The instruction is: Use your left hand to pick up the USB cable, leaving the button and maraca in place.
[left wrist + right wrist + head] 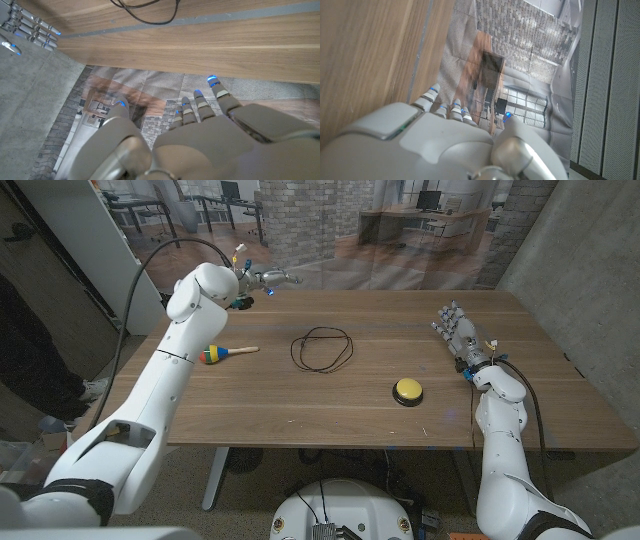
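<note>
Nearest the head camera, the left arm [150, 410] rises from the bottom left corner and reaches over the table's [300, 415] left side, ending in the left hand [262, 278] near the far left edge, raised above the wood. That hand holds nothing; its fingers are released and stretched out toward the backdrop [400, 230], and the left wrist view shows them apart, tips lit blue, with the table edge beyond them. On the other side the right arm [505, 440] comes up from the bottom right corner, and the right hand [457, 330] stands near the table's right side with fingers extended and slightly apart, grasping nothing. The cable [321, 348], a thin black loop, lies on the wood around the table's middle, toward the far side, well apart from both hands; part of its loop also shows in the left wrist view [145, 12]. Left of it, beside the left arm, lies the maraca [226, 353], its coloured head toward the arm and its pale handle pointing at the cable. The yellow button [407, 391] sits nearer the front edge, right of the cable, between it and the right arm.
</note>
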You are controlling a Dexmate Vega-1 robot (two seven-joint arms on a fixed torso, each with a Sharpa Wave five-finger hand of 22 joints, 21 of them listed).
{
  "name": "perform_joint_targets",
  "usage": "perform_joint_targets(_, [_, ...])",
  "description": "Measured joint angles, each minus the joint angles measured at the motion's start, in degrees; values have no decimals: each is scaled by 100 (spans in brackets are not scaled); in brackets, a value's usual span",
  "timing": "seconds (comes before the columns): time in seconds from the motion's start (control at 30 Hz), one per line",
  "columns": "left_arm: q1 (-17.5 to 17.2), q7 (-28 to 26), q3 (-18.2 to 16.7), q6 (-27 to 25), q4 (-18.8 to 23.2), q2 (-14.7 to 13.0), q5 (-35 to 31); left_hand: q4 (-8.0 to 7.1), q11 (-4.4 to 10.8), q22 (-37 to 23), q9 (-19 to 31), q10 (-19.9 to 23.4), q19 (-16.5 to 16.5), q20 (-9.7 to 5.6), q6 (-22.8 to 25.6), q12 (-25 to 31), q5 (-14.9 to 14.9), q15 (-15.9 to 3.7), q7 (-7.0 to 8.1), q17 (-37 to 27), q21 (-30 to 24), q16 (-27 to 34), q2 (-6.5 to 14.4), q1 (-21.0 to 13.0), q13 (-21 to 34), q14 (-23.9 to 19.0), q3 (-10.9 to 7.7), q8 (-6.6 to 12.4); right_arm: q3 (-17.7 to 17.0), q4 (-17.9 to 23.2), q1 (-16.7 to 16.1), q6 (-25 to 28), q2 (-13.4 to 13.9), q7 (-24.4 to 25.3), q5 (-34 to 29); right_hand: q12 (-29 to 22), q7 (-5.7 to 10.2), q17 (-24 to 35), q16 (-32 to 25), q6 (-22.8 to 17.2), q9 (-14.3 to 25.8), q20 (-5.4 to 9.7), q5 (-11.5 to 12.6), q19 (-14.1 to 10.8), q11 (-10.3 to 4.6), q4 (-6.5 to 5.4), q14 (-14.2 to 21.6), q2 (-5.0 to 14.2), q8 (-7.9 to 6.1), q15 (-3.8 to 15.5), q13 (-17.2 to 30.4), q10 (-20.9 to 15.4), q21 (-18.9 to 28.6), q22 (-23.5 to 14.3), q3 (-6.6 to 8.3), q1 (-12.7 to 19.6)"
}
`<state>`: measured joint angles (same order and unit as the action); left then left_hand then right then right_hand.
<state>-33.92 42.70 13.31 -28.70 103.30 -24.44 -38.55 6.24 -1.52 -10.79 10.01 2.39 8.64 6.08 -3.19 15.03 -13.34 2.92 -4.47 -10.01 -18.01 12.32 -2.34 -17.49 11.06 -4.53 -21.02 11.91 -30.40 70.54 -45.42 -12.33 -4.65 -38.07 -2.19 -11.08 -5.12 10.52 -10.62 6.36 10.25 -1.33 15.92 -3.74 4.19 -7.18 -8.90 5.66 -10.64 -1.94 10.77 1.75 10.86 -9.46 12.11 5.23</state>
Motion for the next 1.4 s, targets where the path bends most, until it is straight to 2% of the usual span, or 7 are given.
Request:
perform_joint_targets(0.23, [117, 399, 103, -97, -30, -58, -222, 49, -15, 0, 0, 311, 266, 37, 314, 51, -24, -39, -53, -29, -68, 0, -51, -95, 2, -279, 49, 45, -34, -1, -33, -8, -1, -8, 15, 0, 0, 0, 0, 0, 0, 0, 0, 0, 33, -25, 0, 0, 0, 0, 0, 75, 0, 0, -25, 0])
perform_joint_targets(0.27, [344, 491, 310, -118, -105, -152, -276, 58, -21, 0, 0, 368, 317, 48, 369, 66, -25, -47, -64, -29, -75, 35, -83, -128, 2, -337, 58, 51, -41, -1, -41, -22, -3, -30, 45, 0, 0, 0, 0, 0, 0, 0, 0, 0, 33, -25, 0, 0, 0, 0, 0, 75, 0, 0, -25, 0])
perform_joint_targets(0.37, [426, 612, 388, -133, -144, -178, -358, 89, -23, 0, 19, 612, 507, 85, 638, 113, -68, -71, -81, -29, -147, 64, -117, -206, 2, -559, 89, 112, -49, -1, -51, -26, -8, -39, 56, 0, 0, 0, 0, 0, 0, 0, 0, 0, 35, -25, 0, 0, 0, 0, 0, 78, 0, 0, -25, 0])
perform_joint_targets(0.6, [596, 800, 540, -137, -234, -199, -631, 128, -7, 0, 27, 1444, 1096, 150, 1421, 310, -112, -180, -108, -41, -279, 207, -216, -351, 29, -1385, 192, 213, -86, -1, -73, -49, -17, -58, 91, 0, 0, 0, 0, 0, 0, 0, 0, 0, 51, -25, 0, 0, 0, 0, 0, 94, 0, 0, -25, 0])
perform_joint_targets(0.77, [692, 840, 628, -118, -302, -187, -796, 100, 18, 0, 27, 1901, 1370, 164, 1892, 384, -157, -230, -156, -65, -331, 295, -239, -375, 55, -1850, 253, 272, -107, -10, -82, -68, -21, -73, 114, 0, 0, 0, 0, 0, 0, 0, 0, 0, 51, -9, 0, -31, 0, 0, 0, 94, 0, 0, -40, -31])
perform_joint_targets(1.23, [1286, 1299, 1060, 105, -855, -58, -1319, 108, 7, 0, 26, 2314, 1611, 179, 2354, 448, -157, -260, -186, -81, -406, 362, -208, -511, 55, -2243, 282, 316, -174, -93, -85, -131, -26, -89, 171, 0, 0, 0, 0, 0, 0, 0, 0, 0, 51, -9, 0, -30, 0, 0, 0, 93, 0, 0, -40, -30])
perform_joint_targets(1.4, [1337, 1510, 1095, 224, -907, -45, -1463, 144, -31, 0, 26, 2359, 1621, 170, 2451, 470, -157, -254, -187, -80, -406, 362, -186, -623, 55, -2293, 269, 357, -190, -124, -85, -135, -26, -90, 175, 0, 0, 0, 0, 0, 0, 0, 0, 0, 51, -9, 0, -30, 0, 0, 0, 93, 0, 0, -40, -30])
